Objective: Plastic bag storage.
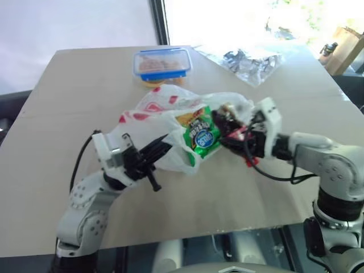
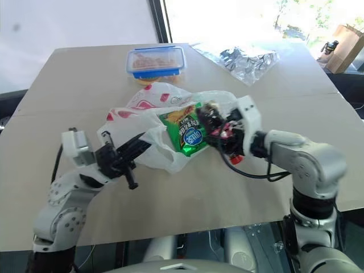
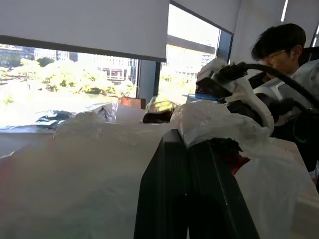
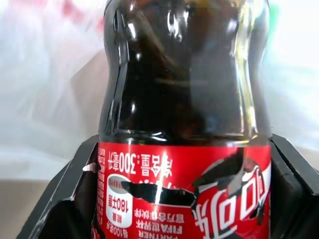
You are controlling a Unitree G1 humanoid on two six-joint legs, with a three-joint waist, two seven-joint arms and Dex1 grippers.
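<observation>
The plastic bag (image 1: 162, 108), thin white with red marks, lies crumpled at the middle of the table (image 1: 62, 108). My left gripper (image 1: 164, 142) is shut on the bag's near edge and holds it lifted; in the left wrist view the white film (image 3: 214, 122) bunches over the closed fingers (image 3: 199, 199). A green chip packet (image 1: 202, 136) sticks out of the bag's mouth. From the right, my right gripper (image 1: 227, 128) is shut on a dark cola bottle (image 4: 184, 99) with a red label, level at the bag's opening beside the packet.
A clear food box with a blue lid (image 1: 162, 63) stands at the table's far side, just behind the bag. A clear silvery bag with dark bits (image 1: 250, 62) lies at the far right. A cardboard box (image 1: 347, 48) sits beyond the table. A person (image 3: 279, 50) is nearby.
</observation>
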